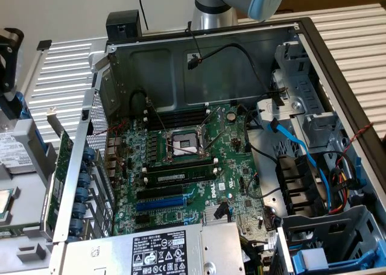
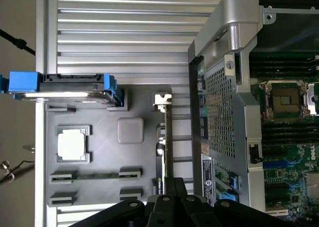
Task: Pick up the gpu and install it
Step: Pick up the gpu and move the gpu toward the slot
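Exterior view: an open computer case (image 1: 205,64) lies with its motherboard (image 1: 193,160) exposed, the bare processor socket (image 1: 184,143) near the board's middle; the arm (image 1: 241,0) stands above the case's back wall, cut off by the picture's edge. At the exterior view's left, a grey tray (image 1: 27,145) sits just beside the case on the ribbed table (image 1: 66,70). The gpu (image 1: 59,178) stands on its edge along the tray's edge nearest the case, seen here as a narrow green strip; its fan shroud and connector cannot be made out. A hard drive (image 1: 9,154) and a processor chip (image 1: 3,202) on the tray are cut off at the picture's border.

Wrist view: this one looks down on the whole tray (image 2: 104,152), which the other view crops; the hard drive (image 2: 75,90) in blue rails lies along one end, the processor chip (image 2: 72,143) sits in its pocket, and a memory stick (image 2: 97,175) rests between two holders. The gpu (image 2: 160,147) is seen edge-on as a thin line along the tray's edge closest to the case (image 2: 224,102), with its silver bracket (image 2: 162,100) at the end toward the hard drive. The gripper (image 2: 168,184) is clenched and holds nothing; its black fingers are pressed together; it hangs over the gpu's opposite end and hides that end, and whether it touches the card cannot be told.
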You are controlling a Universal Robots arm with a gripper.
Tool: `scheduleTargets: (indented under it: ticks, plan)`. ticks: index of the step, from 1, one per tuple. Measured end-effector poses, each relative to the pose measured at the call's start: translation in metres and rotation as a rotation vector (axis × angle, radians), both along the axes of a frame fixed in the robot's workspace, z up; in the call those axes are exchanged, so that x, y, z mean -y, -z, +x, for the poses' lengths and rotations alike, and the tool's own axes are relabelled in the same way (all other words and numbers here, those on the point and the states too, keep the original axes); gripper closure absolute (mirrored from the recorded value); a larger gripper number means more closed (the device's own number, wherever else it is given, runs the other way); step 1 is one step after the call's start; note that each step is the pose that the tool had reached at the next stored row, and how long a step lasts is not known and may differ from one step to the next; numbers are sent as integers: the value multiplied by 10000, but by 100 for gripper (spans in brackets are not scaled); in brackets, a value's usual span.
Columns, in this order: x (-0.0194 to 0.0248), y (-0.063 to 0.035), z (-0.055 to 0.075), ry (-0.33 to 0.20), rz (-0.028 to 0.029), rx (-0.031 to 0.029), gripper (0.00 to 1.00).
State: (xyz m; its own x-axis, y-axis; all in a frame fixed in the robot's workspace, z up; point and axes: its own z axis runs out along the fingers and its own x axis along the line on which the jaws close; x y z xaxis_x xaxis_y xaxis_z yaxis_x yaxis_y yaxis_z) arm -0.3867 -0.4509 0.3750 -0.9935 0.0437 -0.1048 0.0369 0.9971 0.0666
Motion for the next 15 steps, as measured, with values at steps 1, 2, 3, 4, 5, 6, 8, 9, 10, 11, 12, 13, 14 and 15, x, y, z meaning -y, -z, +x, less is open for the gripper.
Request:
scheduleTargets:
  ticks: [1,2,3,4,5,6,8,9,10,11,12,13,14,15]
  plan:
    - [0,2,0,0,0,0,89]
    - [0,10,0,0,1,2,89]
    - [0,21,0,0,1,2,89]
    - [1,35,-1,1,2,2,89]
    - [2,54,-1,1,3,1,89]
    - [3,71,-1,1,5,1,89]
    - [4,108,-1,0,5,1,89]
    - [4,126,-1,0,6,2,89]
    - [5,144,-1,0,5,2,89]
    - [6,162,-1,0,5,4,89]
    - [8,181,-2,0,6,7,89]
    - [9,199,-2,0,6,9,89]
    - [10,216,-3,0,5,10,89]
    - [10,235,-4,0,5,13,89]
